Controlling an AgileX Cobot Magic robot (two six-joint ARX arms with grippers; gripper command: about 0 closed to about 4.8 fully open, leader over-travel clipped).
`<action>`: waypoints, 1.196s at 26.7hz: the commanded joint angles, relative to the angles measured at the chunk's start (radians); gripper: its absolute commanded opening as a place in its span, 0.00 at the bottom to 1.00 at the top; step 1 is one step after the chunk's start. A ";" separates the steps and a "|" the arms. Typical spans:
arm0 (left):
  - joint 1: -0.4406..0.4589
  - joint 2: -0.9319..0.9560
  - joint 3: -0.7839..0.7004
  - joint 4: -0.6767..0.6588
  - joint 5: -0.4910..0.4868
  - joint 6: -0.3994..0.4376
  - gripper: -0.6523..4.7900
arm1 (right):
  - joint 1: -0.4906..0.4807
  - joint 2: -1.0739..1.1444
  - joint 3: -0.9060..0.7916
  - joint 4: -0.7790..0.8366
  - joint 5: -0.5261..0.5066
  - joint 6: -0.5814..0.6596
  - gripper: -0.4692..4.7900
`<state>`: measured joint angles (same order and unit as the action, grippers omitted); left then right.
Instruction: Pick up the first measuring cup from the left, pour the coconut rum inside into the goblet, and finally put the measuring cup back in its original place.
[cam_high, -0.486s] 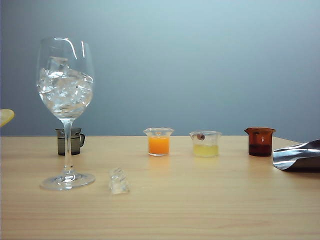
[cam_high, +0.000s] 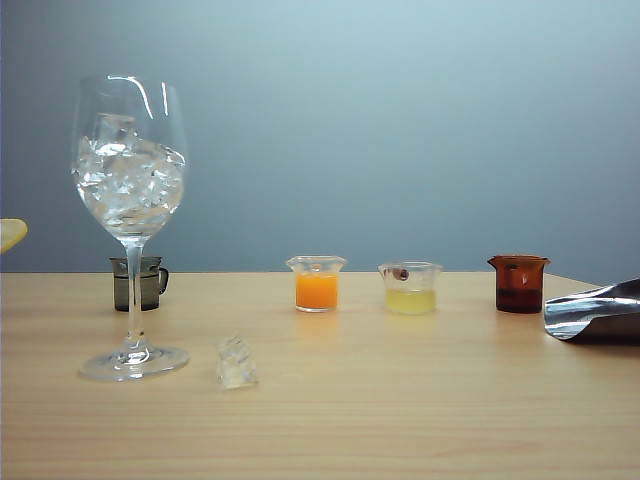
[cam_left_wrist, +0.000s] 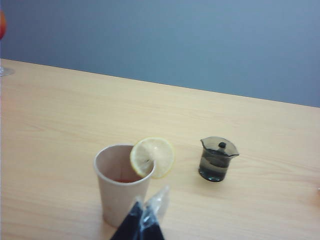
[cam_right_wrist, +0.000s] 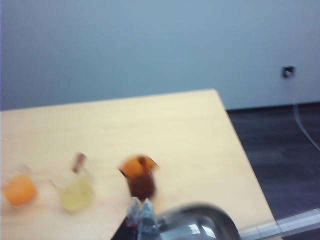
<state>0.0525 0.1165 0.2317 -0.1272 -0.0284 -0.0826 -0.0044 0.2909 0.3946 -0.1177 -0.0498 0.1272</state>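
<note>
Reaching for the first measuring cup from the left (cam_left_wrist: 218, 159) looks like the left arm's job. In left wrist view the left gripper (cam_left_wrist: 145, 212) has its jaws pressed together, nothing between them, well above the tabletop (cam_left_wrist: 60, 105). Grey cup sits ahead of the tips, off toward 2 o'clock, apart from them. It stands upright, long axis vertical, spout rim flared; coconut rum (cam_left_wrist: 215, 167) shows as clear liquid in lower part. A paper cup (cam_left_wrist: 122, 182) w/ lemon slice (cam_left_wrist: 152, 157) stands just beyond the jaws, between tips and straight-ahead path, so judged approach needs a swing toward the grey cup.

Exterior view: grey cup (cam_high: 147, 285) at approx 9 o'clock on the tabletop, back row, partly hidden behind stem of the goblet (cam_high: 130, 180). Goblet nearer the camera, bowl full of ice. Handle visible on the cup's right side.

Right gripper (cam_right_wrist: 141, 212): jaws appear closed, empty, blurred; beside a metal scoop (cam_right_wrist: 200, 222), well apart from the grey cup.

Neither arm seen in exterior view. Rum level hard to read.
</note>
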 joint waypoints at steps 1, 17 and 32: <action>0.000 0.110 0.058 0.064 0.072 0.002 0.11 | 0.014 0.129 0.094 0.088 -0.056 0.003 0.07; -0.150 0.967 0.132 0.695 0.130 0.056 0.11 | 0.664 0.684 0.280 0.451 0.051 -0.005 0.07; -0.151 1.716 0.425 1.070 0.141 0.056 0.32 | 0.672 0.698 0.278 0.381 0.051 -0.074 0.07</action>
<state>-0.0978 1.8133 0.6361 0.9306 0.0902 -0.0307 0.6678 0.9848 0.6670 0.2573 0.0002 0.0734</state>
